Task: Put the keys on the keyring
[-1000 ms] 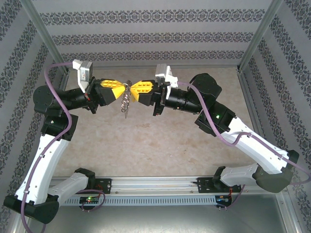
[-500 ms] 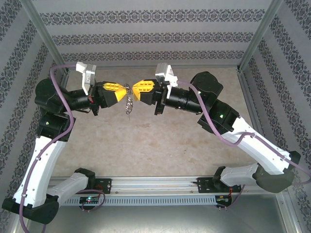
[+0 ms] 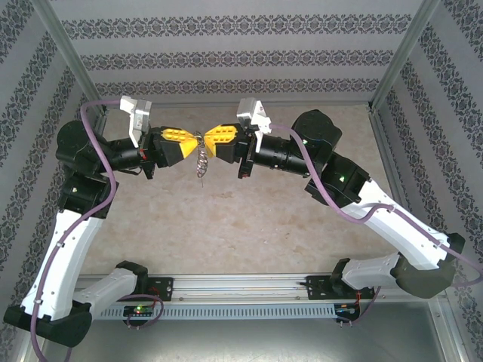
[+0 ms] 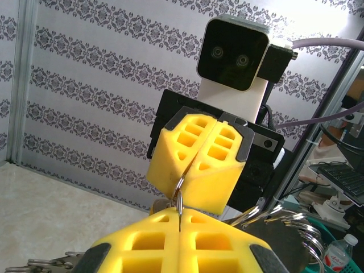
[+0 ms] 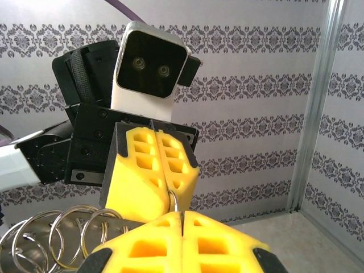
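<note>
The keyring (image 3: 199, 137) is suspended above the desk (image 3: 226, 219), pinched from both sides by the closed fingers of the left gripper (image 3: 192, 142) and the right gripper (image 3: 208, 141). The keys (image 3: 201, 161) hang from it, below the meeting fingertips.

You are looking at a robotics lab test booth: damask-patterned panels (image 3: 226, 60) and aluminium posts (image 3: 408, 47) fence in a beige counter (image 3: 226, 219), and past the frame you can see a keyboard (image 4: 341, 173) and a water bottle (image 4: 341, 251)

Damask-striped walls (image 3: 226, 60); beige tabletop (image 3: 226, 219); aluminium corner posts (image 3: 407, 47).
</note>
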